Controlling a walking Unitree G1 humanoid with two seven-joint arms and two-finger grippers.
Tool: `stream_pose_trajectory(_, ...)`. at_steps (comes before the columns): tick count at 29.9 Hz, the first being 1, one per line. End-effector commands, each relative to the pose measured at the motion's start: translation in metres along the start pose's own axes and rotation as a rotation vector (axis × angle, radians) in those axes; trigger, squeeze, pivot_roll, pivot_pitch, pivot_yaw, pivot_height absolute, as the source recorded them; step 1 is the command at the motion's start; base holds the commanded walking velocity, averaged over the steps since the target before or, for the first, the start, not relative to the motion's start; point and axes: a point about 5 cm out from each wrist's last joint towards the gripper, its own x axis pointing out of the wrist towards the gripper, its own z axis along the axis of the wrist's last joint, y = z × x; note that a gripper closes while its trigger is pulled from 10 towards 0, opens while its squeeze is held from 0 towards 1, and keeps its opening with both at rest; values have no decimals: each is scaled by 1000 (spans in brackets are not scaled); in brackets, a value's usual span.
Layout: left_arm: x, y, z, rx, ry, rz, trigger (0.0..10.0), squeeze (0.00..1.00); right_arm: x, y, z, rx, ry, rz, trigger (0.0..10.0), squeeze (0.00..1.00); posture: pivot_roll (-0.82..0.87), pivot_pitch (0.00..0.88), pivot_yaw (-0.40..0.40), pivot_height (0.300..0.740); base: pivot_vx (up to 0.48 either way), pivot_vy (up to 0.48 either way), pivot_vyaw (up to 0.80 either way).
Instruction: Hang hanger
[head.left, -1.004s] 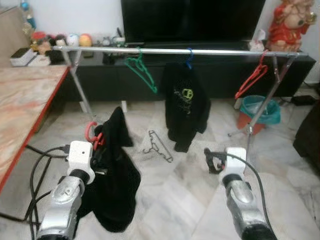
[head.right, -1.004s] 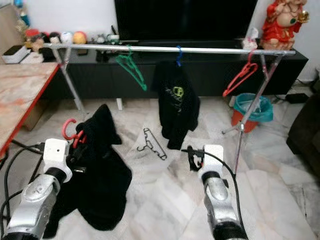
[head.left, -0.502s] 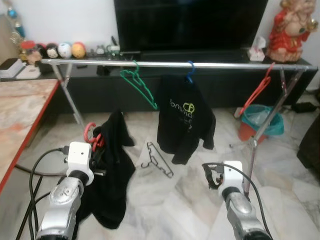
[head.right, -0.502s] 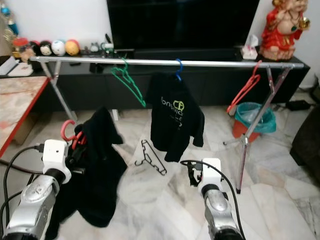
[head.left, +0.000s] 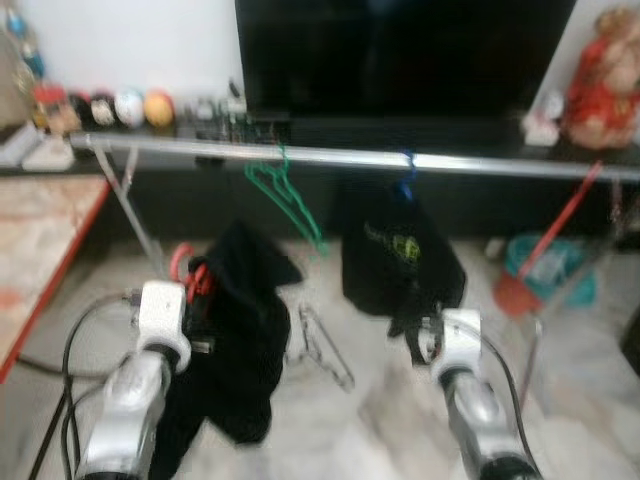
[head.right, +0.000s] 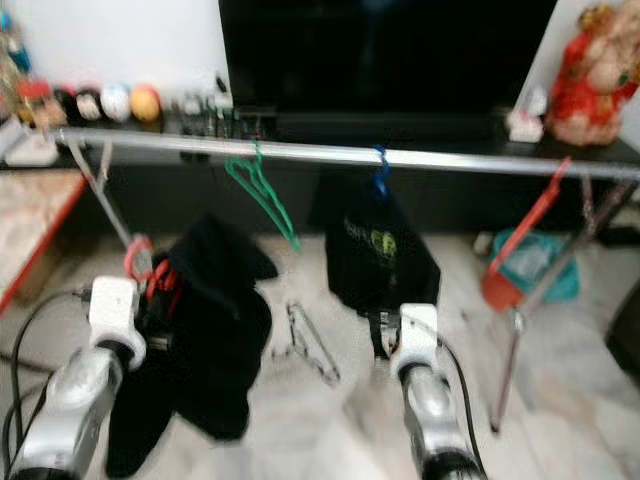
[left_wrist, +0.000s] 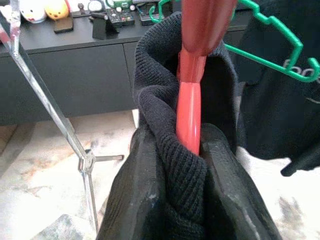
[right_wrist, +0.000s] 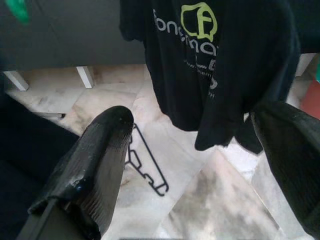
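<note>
- Left gripper: jaws pinched on the neck of a red hanger, with the knitted collar of a black garment bunched between and around the fingers.
- In the head views, the red hook rises just above the left gripper; the garment hangs from the jaws down toward the floor.
- Right gripper: jaws spread wide, holding nothing; fingers stand apart with marble floor between them.
- Beyond the right jaws, low: a black wire hanger lies flat on the floor.
- Beyond the right jaws, higher: a black shirt with a green and white print hangs free, clear of the fingers.
- Further out: a metal rail runs across the scene above both grippers. The shirt hangs from it on a blue hook; an empty green hanger hangs tilted beside it, toward the left gripper's side.
- A second red hanger leans near the rail's right leg.
- Behind the rail: dark cabinet and screen.
- Head views blurred; fine detail not readable.
</note>
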Motion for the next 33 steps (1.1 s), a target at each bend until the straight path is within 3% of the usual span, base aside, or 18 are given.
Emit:
stream_pose_trajectory(1, 3, -3, 6, 24, -37, -6, 10000, 0, -1, -7, 0, 2, -3, -20, 10000, 0, -34, 0, -8, 736, 0, 0, 0)
stream_pose_trajectory(9, 2, -2, 6, 34, -39, 6, 10000, 0, -1, -7, 0, 1, -5, -20, 10000, 0, -34, 0, -11, 736, 0, -106, 0)
stream_pose_trajectory(33, 1, -2, 6, 52, -40, 1, 10000, 0, -1, -8, -1, 6, -1, -20, 10000, 0, -34, 0, -11, 736, 0, -419, 0)
